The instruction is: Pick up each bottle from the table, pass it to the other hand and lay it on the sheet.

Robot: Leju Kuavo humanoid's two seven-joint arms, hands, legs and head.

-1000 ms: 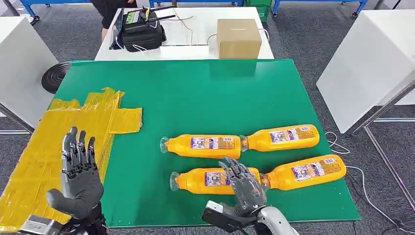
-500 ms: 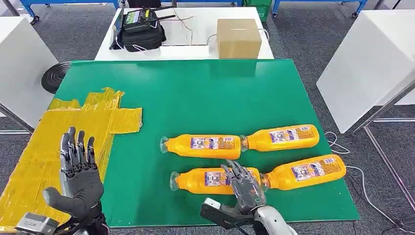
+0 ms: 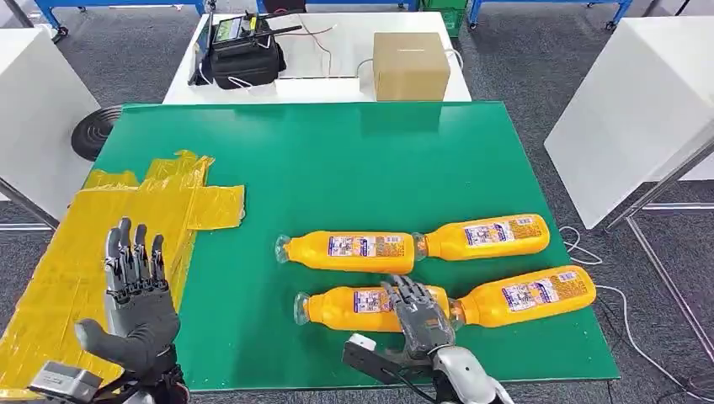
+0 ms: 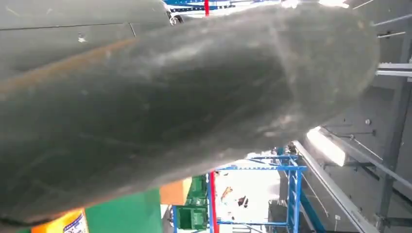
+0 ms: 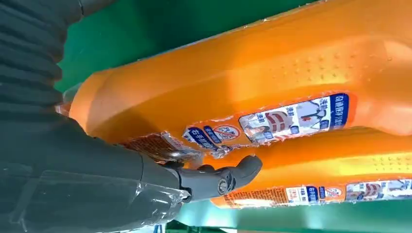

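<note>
Lower centre of the frame, the right robot hand [image 3: 418, 317] settles, not yet clenched, over the near orange plastic bottle [image 3: 360, 308] for pickup, while the left robot hand [image 3: 135, 307] waits released beside the yellow sheet [image 3: 101, 244] for the handover.

Head view looks down from high; right wrist view sits close on the near-left bottle [image 3: 358, 307] (both share it).

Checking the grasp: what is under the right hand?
The right hand lies over the near-left orange bottle, covering its wide end. Green table shows around it. The fingers are open, not gripping.
</note>
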